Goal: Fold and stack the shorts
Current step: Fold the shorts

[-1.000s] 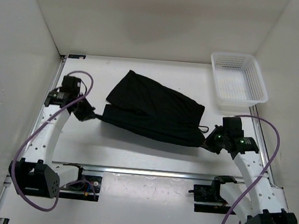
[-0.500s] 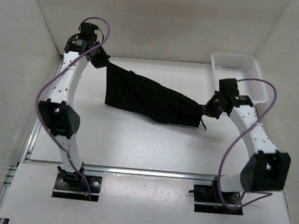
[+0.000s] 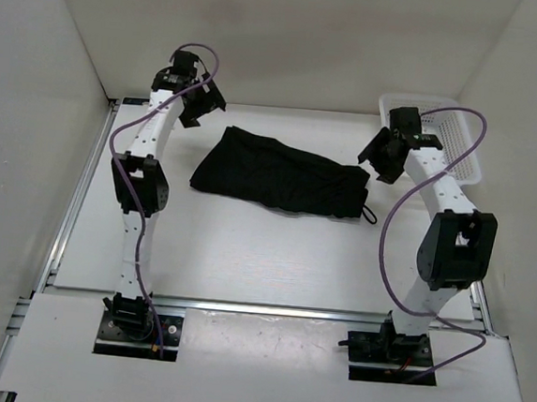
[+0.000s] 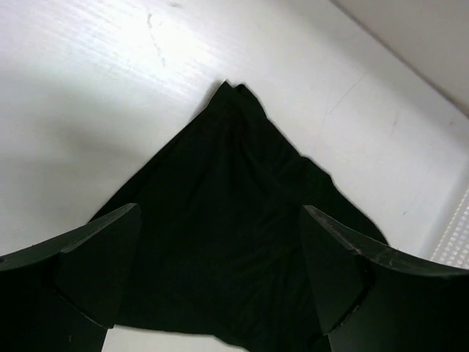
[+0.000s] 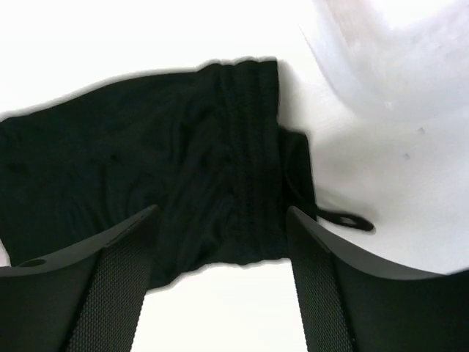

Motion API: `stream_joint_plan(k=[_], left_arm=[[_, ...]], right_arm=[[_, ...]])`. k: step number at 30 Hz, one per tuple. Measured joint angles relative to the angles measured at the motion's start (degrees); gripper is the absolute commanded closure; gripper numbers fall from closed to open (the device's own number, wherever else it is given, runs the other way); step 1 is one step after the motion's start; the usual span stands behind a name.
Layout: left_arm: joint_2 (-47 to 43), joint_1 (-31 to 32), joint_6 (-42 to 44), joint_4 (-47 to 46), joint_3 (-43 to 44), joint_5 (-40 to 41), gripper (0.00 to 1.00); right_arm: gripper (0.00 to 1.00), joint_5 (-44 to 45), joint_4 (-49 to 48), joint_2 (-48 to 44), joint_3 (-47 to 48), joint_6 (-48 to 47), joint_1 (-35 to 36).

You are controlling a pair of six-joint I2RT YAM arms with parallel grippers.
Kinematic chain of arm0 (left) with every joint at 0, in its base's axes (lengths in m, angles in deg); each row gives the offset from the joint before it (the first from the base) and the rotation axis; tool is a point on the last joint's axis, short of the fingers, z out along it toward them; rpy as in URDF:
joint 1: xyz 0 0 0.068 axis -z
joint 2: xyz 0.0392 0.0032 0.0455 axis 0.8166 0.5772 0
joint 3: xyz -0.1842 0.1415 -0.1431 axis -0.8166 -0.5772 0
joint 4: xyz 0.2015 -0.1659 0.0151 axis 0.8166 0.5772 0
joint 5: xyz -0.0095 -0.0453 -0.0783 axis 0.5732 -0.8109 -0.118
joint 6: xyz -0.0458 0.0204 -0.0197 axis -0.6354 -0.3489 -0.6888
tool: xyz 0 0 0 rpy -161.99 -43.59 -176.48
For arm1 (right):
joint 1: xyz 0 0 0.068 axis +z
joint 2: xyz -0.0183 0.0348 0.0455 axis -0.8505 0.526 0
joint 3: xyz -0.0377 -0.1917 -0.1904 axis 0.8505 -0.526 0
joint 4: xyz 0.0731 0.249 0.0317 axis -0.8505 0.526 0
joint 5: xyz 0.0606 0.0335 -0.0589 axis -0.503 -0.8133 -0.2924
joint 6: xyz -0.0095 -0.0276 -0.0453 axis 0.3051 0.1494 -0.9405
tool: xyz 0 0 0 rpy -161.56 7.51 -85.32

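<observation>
The plain black soft-fabric shorts (image 3: 280, 176) lie half-folded beneath the released left gripper (image 3: 204, 111) and right gripper (image 3: 375, 163); further folding remains.

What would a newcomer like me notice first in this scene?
The black shorts stand out most, lying in a long dark band across the far middle of the white table. Two arms rise over them, the left gripper open above their left end and the right gripper open above the waistband end. A white mesh basket sits at the far right corner.
</observation>
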Motion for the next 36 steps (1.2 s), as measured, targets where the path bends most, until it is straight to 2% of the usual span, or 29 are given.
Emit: stream_joint_plan(k=[2,4,7,10,15,21,23,24,25,26,27,28,31,32,34,36], left_arm=[[-3.65,-0.17,0.94,-0.59,-5.22,0.04,0.02],[-8.96,-0.42,2.16,-1.09,-12.83,0.09,0.0],[-17.92,-0.61,4.09,-1.57,-25.59,0.28,0.0],[-22.01,-0.7,5.81,-1.7,-32.98,-0.02,0.0],[-18.47,-0.7,7.28,-1.73,-39.36,-1.6,0.0],[-10.27,-0.7,7.89,-0.87,-39.54,-2.54,0.0],[-10.29,-0.7,8.0,-1.62,-38.97,-2.89,0.23],[-10.16,-0.7,8.07,-1.86,-38.91,-3.04,0.39],[-10.01,-0.72,8.13,-1.81,-38.91,-3.21,0.71],[-9.81,-0.72,7.96,-1.77,-38.91,-3.39,0.85],[-9.62,-0.74,8.09,-1.81,-38.91,-3.45,0.9],[-9.42,-0.74,8.24,-1.84,-38.91,-3.54,0.9],[-9.29,-0.92,8.26,-1.84,-38.97,-3.67,0.9],[-9.33,-1.07,8.15,-2.03,-39.23,-3.65,0.9],[-10.01,-1.38,7.69,-2.86,-40.54,-3.89,0.9],[-11.74,-1.86,7.19,-4.2,-43.43,-4.04,0.9]], right_arm=[[0.35,0.26,-0.5,-3.19,-3.96,-0.39,0.46],[0.35,0.04,-0.85,-7.72,-10.14,-0.44,0.98],[0.26,-1.68,-1.79,-14.1,-20.28,-0.24,1.07],[0.21,-4.85,-1.88,-17.44,-27.52,0.37,0.5],[0.1,-10.14,-3.45,-17.27,-31.28,2.03,-1.57],[0.11,-14.36,-10.36,-9.49,-29.68,4.83,-3.13],[0.15,-15.17,-12.24,-6.27,-29.31,5.84,-3.15],[0.15,-15.63,-12.96,-4.83,-28.96,6.45,-3.17],[0.18,-16.04,-13.92,-3.5,-28.74,7.02,-3.17],[0.19,-16.13,-14.91,-2.56,-28.68,7.56,-3.17],[0.22,-16.46,-15.85,-2.05,-28.68,8.26,-3.1],[0.26,-16.92,-16.57,-1.81,-28.68,9.25,-3.04],[0.57,-17.99,-18.29,-1.64,-28.7,11.15,-3.02],[0.81,-18.05,-18.69,-1.64,-28.7,11.61,-2.99],[0.97,-17.86,-19.52,-1.64,-28.83,12.22,-3.06],[1.0,-17.4,-20.11,-1.68,-29.14,12.02,-3.1]])
